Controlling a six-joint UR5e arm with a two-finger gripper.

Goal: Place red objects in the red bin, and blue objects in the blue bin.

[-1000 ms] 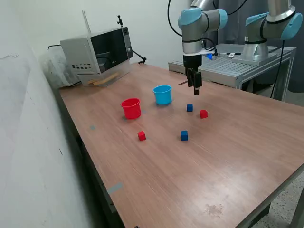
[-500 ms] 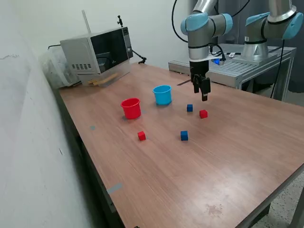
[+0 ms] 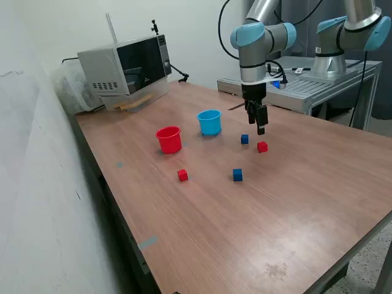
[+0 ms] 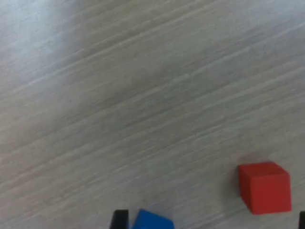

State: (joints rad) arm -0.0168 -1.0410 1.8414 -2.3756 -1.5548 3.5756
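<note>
Wood-grain table (image 3: 294, 184) carries a matte red cube (image 3: 262, 147) below the pincer (image 3: 260, 129) (opening unclear)

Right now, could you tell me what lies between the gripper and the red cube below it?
Nothing: in the exterior view the gripper hangs above the red cube with only air between.

Two solid red cubes (image 3: 262, 147) (image 3: 182, 175) and two dark blue cubes (image 3: 244, 139) (image 3: 237, 175) are seen on a brown wood-grain table (image 3: 294, 190). The red bin (image 3: 169, 139) is plain red; the blue bin (image 3: 209, 122) is light blue. The gripper (image 3: 261, 130) is black, and the arm joints are capped in light blue. The microwave (image 3: 125, 64) is silver with a black door.
</note>
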